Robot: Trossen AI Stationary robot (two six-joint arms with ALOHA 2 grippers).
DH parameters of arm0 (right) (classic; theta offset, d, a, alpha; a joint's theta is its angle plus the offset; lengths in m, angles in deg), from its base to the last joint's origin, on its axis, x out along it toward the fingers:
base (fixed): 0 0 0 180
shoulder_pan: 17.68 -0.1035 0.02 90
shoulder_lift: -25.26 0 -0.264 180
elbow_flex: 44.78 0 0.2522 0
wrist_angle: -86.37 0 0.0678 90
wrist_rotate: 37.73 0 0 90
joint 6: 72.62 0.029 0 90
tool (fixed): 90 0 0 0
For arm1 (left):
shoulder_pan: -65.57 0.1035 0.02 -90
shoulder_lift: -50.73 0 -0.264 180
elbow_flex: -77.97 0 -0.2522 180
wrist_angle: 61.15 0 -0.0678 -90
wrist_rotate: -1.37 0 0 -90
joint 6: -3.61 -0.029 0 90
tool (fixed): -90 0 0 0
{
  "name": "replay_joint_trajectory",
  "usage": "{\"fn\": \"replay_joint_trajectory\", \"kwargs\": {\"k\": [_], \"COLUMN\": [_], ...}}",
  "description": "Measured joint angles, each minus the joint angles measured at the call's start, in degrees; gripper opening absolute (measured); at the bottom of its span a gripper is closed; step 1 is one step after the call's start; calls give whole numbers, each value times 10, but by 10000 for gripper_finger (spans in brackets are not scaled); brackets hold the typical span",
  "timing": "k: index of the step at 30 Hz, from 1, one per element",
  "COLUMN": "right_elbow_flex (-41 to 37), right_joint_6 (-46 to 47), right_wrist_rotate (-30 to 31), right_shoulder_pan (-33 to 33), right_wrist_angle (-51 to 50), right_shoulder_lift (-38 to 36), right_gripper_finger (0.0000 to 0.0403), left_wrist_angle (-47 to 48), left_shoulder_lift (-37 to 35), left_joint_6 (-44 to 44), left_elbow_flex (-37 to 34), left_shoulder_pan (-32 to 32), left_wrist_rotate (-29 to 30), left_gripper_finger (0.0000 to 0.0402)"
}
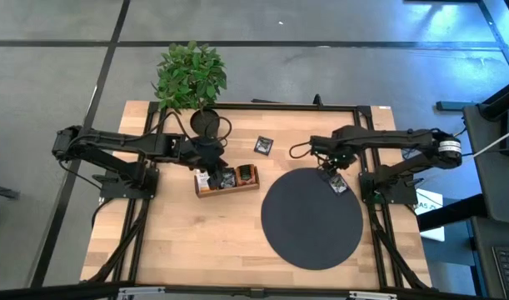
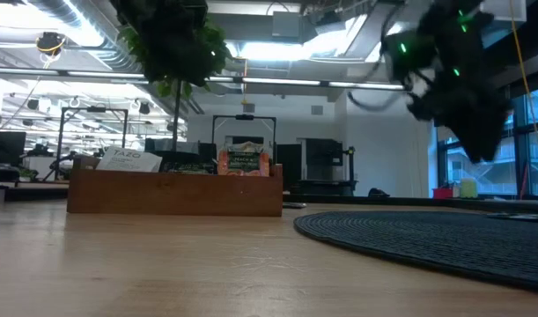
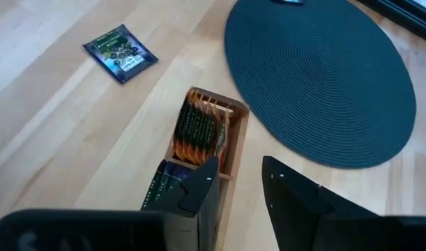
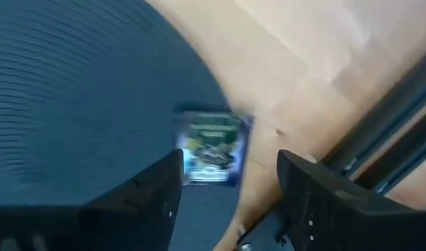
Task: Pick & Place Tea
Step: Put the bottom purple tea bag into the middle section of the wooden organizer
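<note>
Sachets are flat, square and glossy: a dark one with green and white print (image 4: 211, 148) is seen just ahead of the right gripper (image 4: 230, 181), lying on the edge of the round mat (image 1: 311, 223), between and slightly beyond the parted fingers, not held. The mat is dark, woven in concentric ribs. In the high view the same sachet (image 1: 338, 185) lies right below the right gripper (image 1: 329, 173), at the mat's upper right rim.

A wooden tray (image 1: 227, 187), box-shaped with thin dividers, is placed directly under the left gripper (image 1: 207, 160). Red-orange sachets (image 3: 199, 129) stand upright in the compartment just ahead of the left fingers (image 3: 199, 192), and dark green-printed ones (image 3: 164, 188) sit in the compartment nearest them. The left gripper (image 3: 237, 188) is held apart, with nothing between the fingers. Another dark sachet (image 3: 120, 50) lies flat on the table, well ahead of the left gripper and apart from the tray.

The table (image 1: 179, 242) is pale wood with visible plank grain, framed by black rails. A potted plant (image 1: 192, 77) stands beyond the left gripper. Behind the table an office room with ceiling lights and pipes is seen in the low view, with a white sachet (image 2: 128, 161) showing above the tray wall (image 2: 176, 195).
</note>
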Motion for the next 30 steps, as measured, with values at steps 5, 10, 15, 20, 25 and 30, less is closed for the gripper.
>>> {"fn": "replay_joint_trajectory", "kwargs": {"k": [5,10,15,20,25,30], "right_elbow_flex": [-77,-126,-159,-191,-211,-212], "right_joint_6": [16,15,28,30,43,47], "right_wrist_rotate": [-2,-10,-2,-2,-14,-24], "right_shoulder_pan": [15,23,31,41,44,45], "right_wrist_angle": [36,103,165,205,216,220], "right_shoulder_lift": [-1,-1,-1,-1,-3,-3], "right_gripper_finger": [218,210,200,186,165,130], "left_wrist_angle": [-1,-2,-2,-2,-2,-2], "left_shoulder_lift": [0,0,0,0,0,0], "left_joint_6": [-9,-17,-17,-20,-20,-20], "left_elbow_flex": [0,0,0,0,0,0], "left_shoulder_pan": [0,0,0,0,0,0], "left_wrist_rotate": [2,2,2,2,2,3], "left_gripper_finger": [109,106,105,109,107,107]}}
